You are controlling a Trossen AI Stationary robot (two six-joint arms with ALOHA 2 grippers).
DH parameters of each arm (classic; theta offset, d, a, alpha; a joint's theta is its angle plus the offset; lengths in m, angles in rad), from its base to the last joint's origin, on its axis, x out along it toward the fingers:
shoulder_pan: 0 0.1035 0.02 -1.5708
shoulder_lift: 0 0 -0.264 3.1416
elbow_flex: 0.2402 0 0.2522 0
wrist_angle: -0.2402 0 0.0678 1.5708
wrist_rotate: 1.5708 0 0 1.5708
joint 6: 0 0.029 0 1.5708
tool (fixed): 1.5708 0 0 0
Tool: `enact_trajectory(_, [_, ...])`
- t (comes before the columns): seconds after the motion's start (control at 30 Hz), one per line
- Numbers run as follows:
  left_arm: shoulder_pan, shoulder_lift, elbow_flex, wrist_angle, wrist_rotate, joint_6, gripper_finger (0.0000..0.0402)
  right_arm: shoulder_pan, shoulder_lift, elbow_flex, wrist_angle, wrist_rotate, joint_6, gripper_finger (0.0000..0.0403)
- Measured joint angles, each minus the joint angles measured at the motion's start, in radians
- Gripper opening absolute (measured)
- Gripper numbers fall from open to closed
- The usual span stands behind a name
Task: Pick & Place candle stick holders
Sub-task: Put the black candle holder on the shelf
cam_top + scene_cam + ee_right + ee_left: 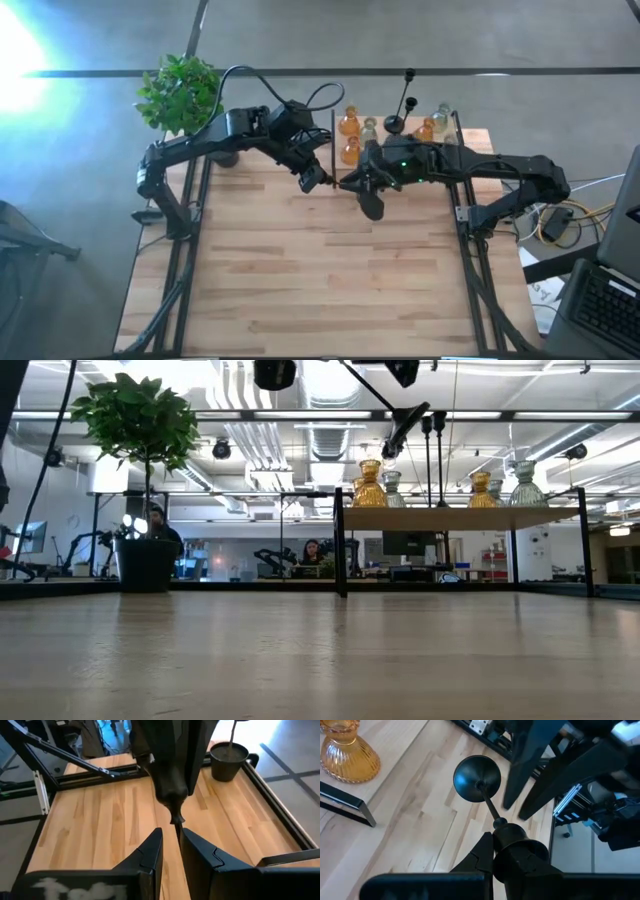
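A black candle stick holder with a round base [476,778], a thin stem and a bulb is held in the air between my two grippers, over the table's middle just in front of the shelf. My left gripper [314,180] is shut on its bulb end. My right gripper [171,840] is open. The thin stem [176,826] shows in the narrow gap between its fingers, just below the bulb, and I see no touch. The base [372,205] shows below the right gripper in the high view. My left gripper pinches the holder's bulb [512,837] between its two fingers, which lie along the holder's length. The stem and round base stick out beyond the fingertips, away from the gripper. The holder is lifted clear of the table.
A raised wooden shelf [478,138] at the far right carries amber holders [349,122], clear glass holders [441,115] and two upright black holders [395,125]. A potted green plant [180,90] stands at the far left. Bare wood lies toward the near edge.
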Motion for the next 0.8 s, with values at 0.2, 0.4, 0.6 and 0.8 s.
enact_trajectory(0.2, [0.0,0.0,0.0,0.0,0.027,0.0,0.0017,0.0,0.034,0.014,-0.004,0.0,0.008,0.0063])
enact_trajectory(0.4, [0.001,0.0,0.0,0.0,0.045,0.0,0.0017,0.0,0.037,0.016,-0.019,0.0,0.012,0.0063])
enact_trajectory(0.6, [0.003,0.0,0.0,0.0,0.055,-0.005,0.0017,0.0,0.036,0.014,-0.019,0.0,0.012,0.0063])
enact_trajectory(0.8, [0.005,0.0,0.0,0.003,0.067,-0.008,0.0017,0.0,0.038,0.014,-0.018,-0.002,0.023,0.0053])
